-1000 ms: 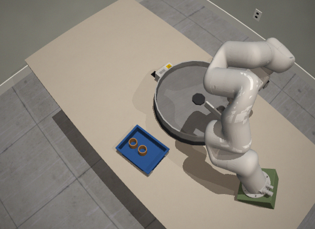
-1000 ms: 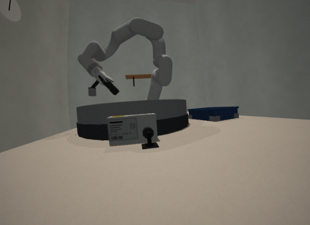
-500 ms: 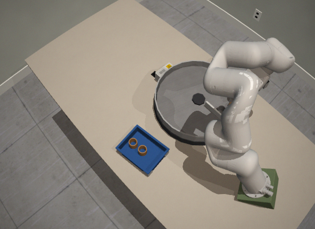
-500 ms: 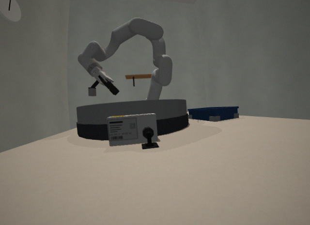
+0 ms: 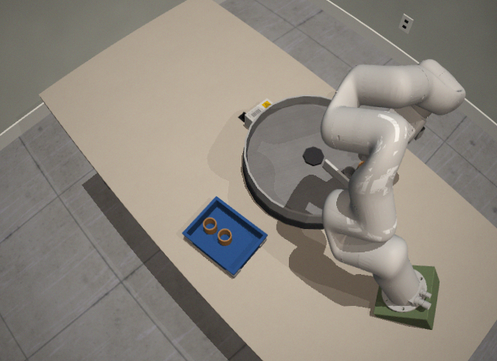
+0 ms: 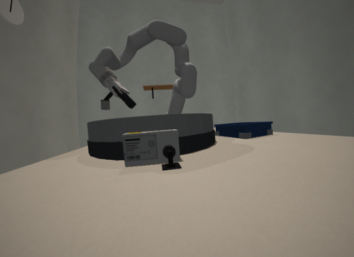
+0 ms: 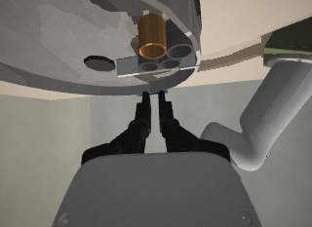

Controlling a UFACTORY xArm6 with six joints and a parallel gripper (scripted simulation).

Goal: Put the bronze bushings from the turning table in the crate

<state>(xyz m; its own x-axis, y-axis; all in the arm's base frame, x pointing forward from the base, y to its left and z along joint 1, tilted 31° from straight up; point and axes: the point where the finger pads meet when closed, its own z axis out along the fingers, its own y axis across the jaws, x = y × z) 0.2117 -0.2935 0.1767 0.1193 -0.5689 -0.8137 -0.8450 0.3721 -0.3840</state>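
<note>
Two bronze bushings (image 5: 209, 225) (image 5: 224, 237) stand in the blue crate (image 5: 237, 255) (image 6: 243, 130). Another bronze bushing (image 7: 152, 32) (image 5: 361, 164) is on the turning table (image 5: 280, 137) (image 6: 148, 127) (image 7: 44, 47), close beside three grey steel bushings (image 7: 179, 51) (image 7: 170, 64) (image 7: 148, 66). In the top view the arm hides most of this group. My gripper (image 7: 154, 99) (image 6: 132, 104) is empty and nearly closed, with a narrow gap between the fingertips. It is tilted and above the turning table's rim in the exterior view, clear of the bushings.
A light guide bar (image 5: 336, 171) (image 7: 129, 73) runs from the dark centre hub (image 5: 313, 155) (image 7: 98, 63) toward the bushings. The turning table has a raised wall all round. A labelled box (image 5: 258, 110) (image 6: 151, 147) stands against its outside. The crate has low walls.
</note>
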